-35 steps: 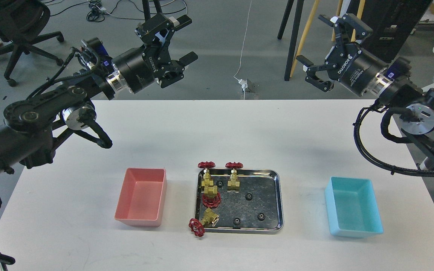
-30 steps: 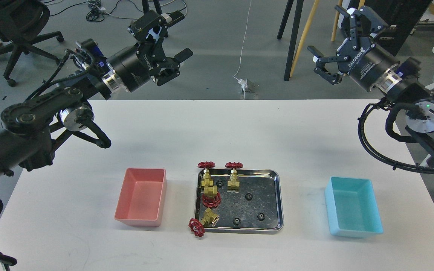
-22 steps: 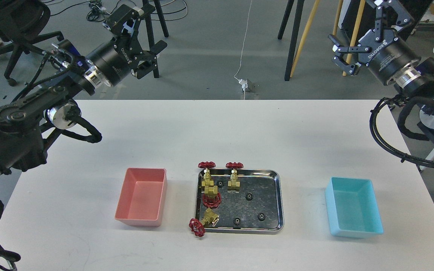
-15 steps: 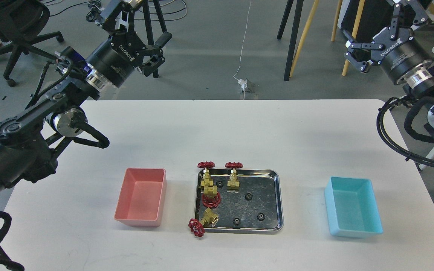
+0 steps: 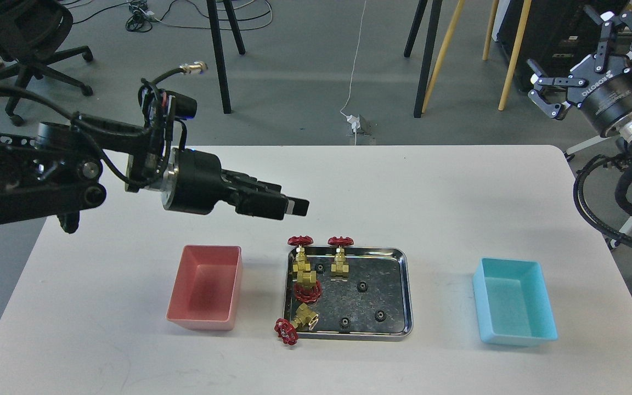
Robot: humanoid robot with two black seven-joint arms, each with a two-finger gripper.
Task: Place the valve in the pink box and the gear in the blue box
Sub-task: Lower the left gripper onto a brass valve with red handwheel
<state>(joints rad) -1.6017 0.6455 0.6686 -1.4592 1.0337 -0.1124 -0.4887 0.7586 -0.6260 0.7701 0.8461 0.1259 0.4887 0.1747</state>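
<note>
White bench point(image 5: 404, 186) carries salmon-pink plastic bin point(image 5: 205, 288) left, shiny steel tray point(image 5: 402, 291) centre, turquoise-blue plastic bin point(image 5: 514, 302) right.

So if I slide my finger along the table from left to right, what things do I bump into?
Pink box → shiny tray with the valves and little gears in it → blue box.
</note>
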